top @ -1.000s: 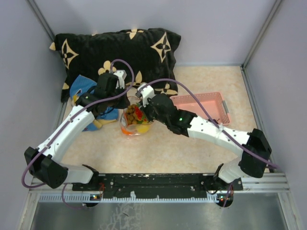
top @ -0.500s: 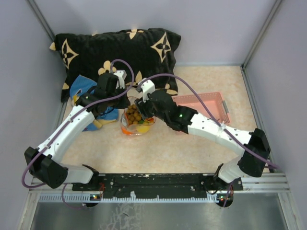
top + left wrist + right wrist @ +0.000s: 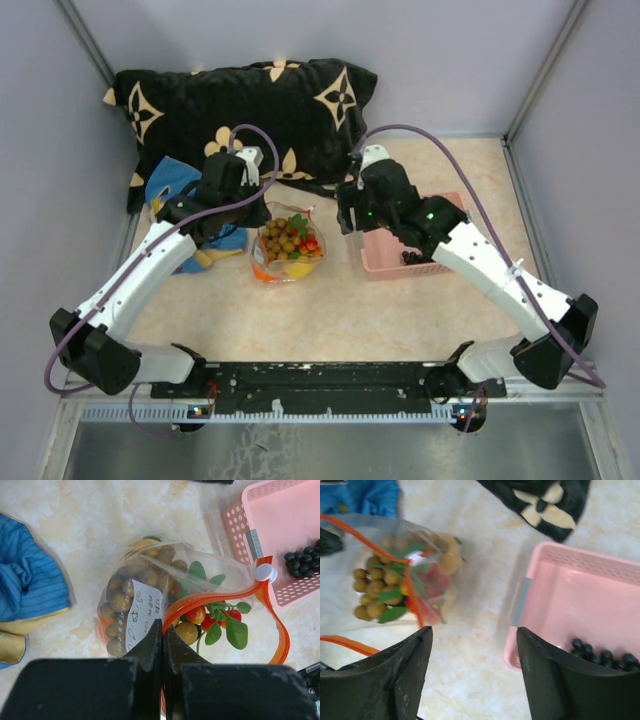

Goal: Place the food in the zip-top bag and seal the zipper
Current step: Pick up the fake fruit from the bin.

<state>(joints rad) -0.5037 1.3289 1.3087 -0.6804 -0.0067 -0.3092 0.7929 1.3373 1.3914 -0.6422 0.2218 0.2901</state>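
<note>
The clear zip-top bag (image 3: 287,246) lies on the table with its mouth held open. My left gripper (image 3: 162,626) is shut on the orange-red zipper (image 3: 220,596) at the bag's left mouth edge, near the white label (image 3: 142,615). A white slider (image 3: 265,572) sits on the strip's far end. Inside the bag lie food pieces: brownish-tan balls (image 3: 120,597) and red fruits with green leaves (image 3: 220,617). My right gripper (image 3: 474,629) hangs open and empty over bare table, between the bag (image 3: 385,587) and the pink basket (image 3: 580,595).
The pink basket (image 3: 425,235) at the right holds a cluster of dark berries (image 3: 602,655). A black patterned pillow (image 3: 240,105) lies at the back. A blue cloth (image 3: 175,190) sits left of the bag under my left arm. Grey walls close in the table.
My right gripper has opened, left the red and green fruit in the bag, and swung right toward the pink basket. The left gripper has kept its hold.
</note>
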